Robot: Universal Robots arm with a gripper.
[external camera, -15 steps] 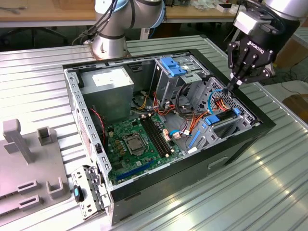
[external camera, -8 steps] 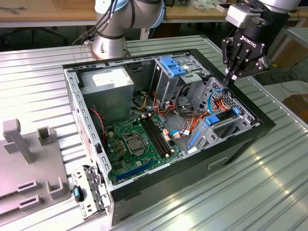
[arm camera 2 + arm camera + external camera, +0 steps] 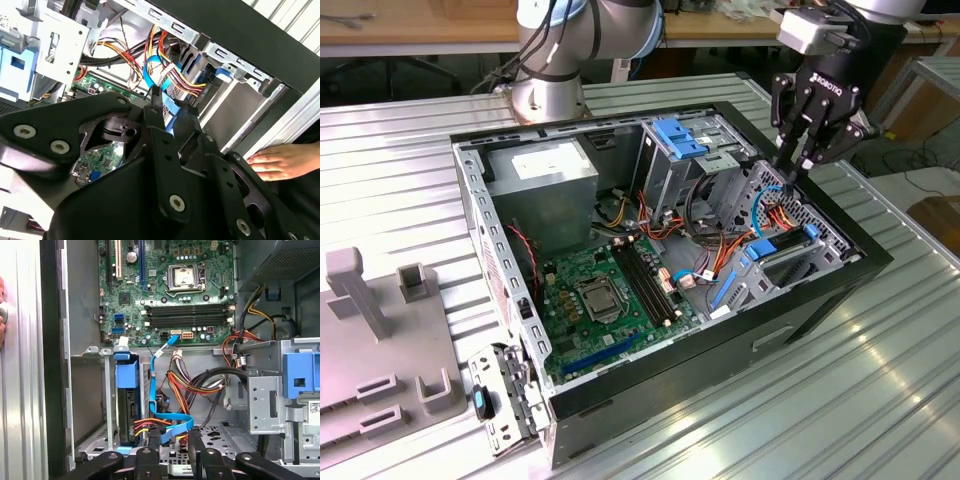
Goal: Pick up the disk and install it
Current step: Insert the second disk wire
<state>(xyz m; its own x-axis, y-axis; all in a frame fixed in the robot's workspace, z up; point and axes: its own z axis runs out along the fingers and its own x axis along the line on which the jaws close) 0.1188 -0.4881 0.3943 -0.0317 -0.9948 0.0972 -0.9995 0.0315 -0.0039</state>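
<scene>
The black two-fingered gripper (image 3: 798, 165) has its fingers (image 3: 154, 437) drawn close together with nothing held between them; their tips sit among the thin blue ribbon cable (image 3: 161, 416) and orange-yellow wire bundle (image 3: 150, 424). In the exterior view the gripper hangs at about two o'clock over the open black computer tower case (image 3: 820, 290). The disk (image 3: 127, 405), a dark grey drive in a bright blue plastic carrier, stands on edge in the metal drive bay (image 3: 92, 435), just beside the fingertips. The green motherboard (image 3: 605, 290) lies near the case's centre. A person's hand (image 3: 280, 162) rests on the table's outer edge.
</scene>
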